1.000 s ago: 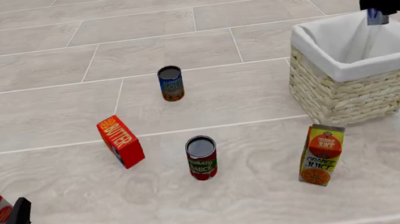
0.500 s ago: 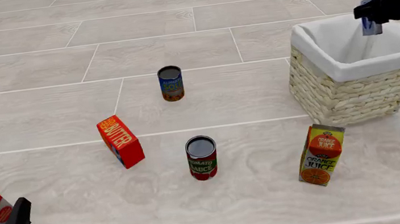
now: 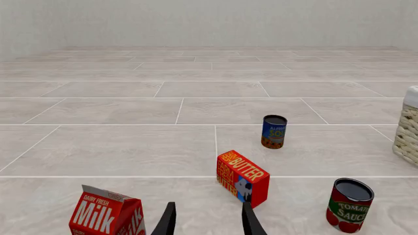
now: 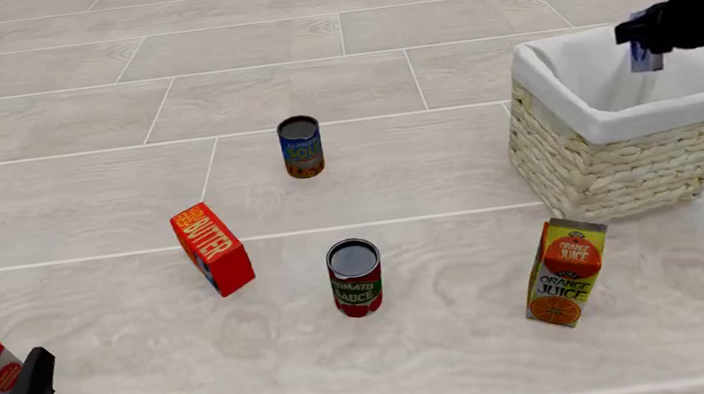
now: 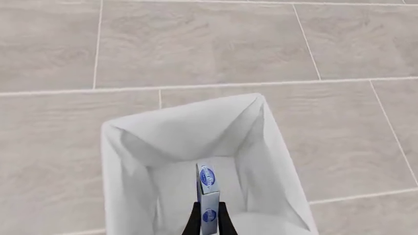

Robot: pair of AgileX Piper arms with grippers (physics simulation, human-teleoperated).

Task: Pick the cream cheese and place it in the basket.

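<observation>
Right arm is up over the far right corner, and its black gripper [image 4: 646, 48] is clamped on the small flat light-blue and white cream cheese box [image 4: 643, 54], held edge-on and pointing down. From the right wrist view you can see it clearly: the thin box [image 5: 207, 196] pinched between the two dark fingers [image 5: 194, 224], dark blue oval label showing, hanging right above the open mouth of the big square straw-coloured wicker basket with the white cloth lining [image 5: 130, 161]. The box is in the air, above the lining and touching nothing but the fingers.

The basket [image 4: 618, 169] stands on the pale tiled floor [image 4: 74, 120] at the right side. Just in front of it, an upright orange juice carton [image 4: 566, 271].

Over in the middle: a blue soup can [image 4: 301, 147] further back, a red tomato sauce can [image 4: 355, 277] nearer, both upright. Left of the sauce can, the red butter box [image 4: 212, 248] stands on its edge, tilted.

Left arm sits low at the near left corner. Its gripper [image 3: 207, 221] shows two dark fingers spread apart with nothing between them. The red and white milk carton [image 3: 107, 215] is just beside it.
</observation>
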